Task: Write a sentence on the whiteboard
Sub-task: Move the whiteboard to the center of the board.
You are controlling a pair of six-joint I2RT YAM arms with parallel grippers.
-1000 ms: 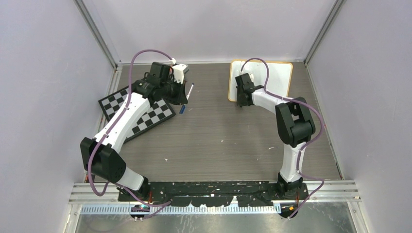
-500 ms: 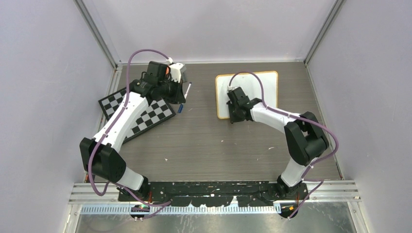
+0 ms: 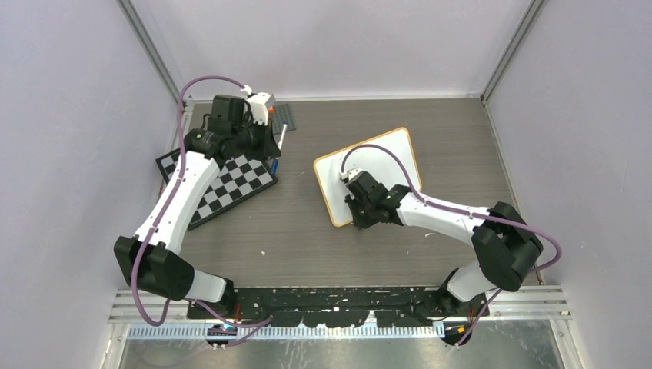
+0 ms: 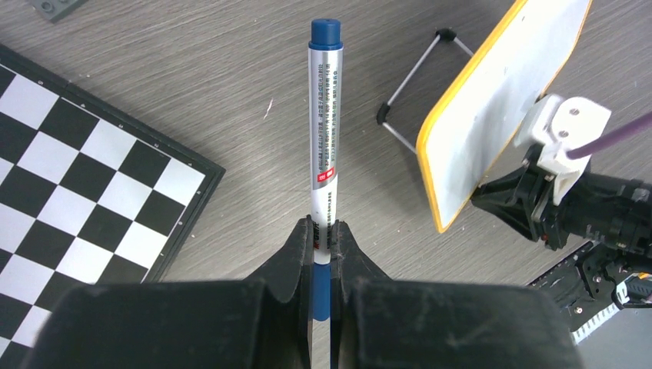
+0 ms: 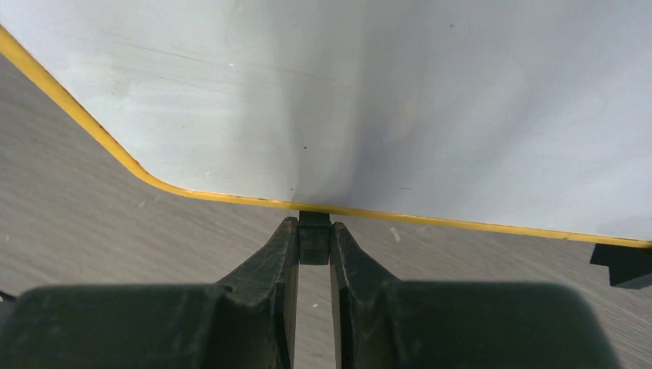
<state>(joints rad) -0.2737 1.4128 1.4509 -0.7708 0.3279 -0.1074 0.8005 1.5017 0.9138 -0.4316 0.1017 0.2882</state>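
The whiteboard (image 3: 380, 163) is white with a yellow-orange rim and sits turned at an angle near the table's middle. Its face (image 5: 400, 92) is blank; no sentence shows. My right gripper (image 5: 314, 229) is shut on one of its black feet (image 5: 314, 240) at the rim, near a rounded corner; it is at the board's near edge in the top view (image 3: 355, 217). My left gripper (image 4: 324, 229) is shut on a blue-capped marker (image 4: 324, 131), holding it above the table left of the board. In the top view it (image 3: 273, 147) hovers at the checkered board's far corner.
A black-and-white checkered board (image 3: 223, 183) lies at the left, under my left arm, and shows in the left wrist view (image 4: 69, 169). A small grey plate (image 3: 283, 115) lies at the back. The whiteboard's thin wire stand (image 4: 415, 81) sticks out behind it. A second black foot (image 5: 624, 265) shows.
My right gripper has pulled the whiteboard from the back right toward the middle and nearer, turning it. My left arm has shifted only a little left with the marker.
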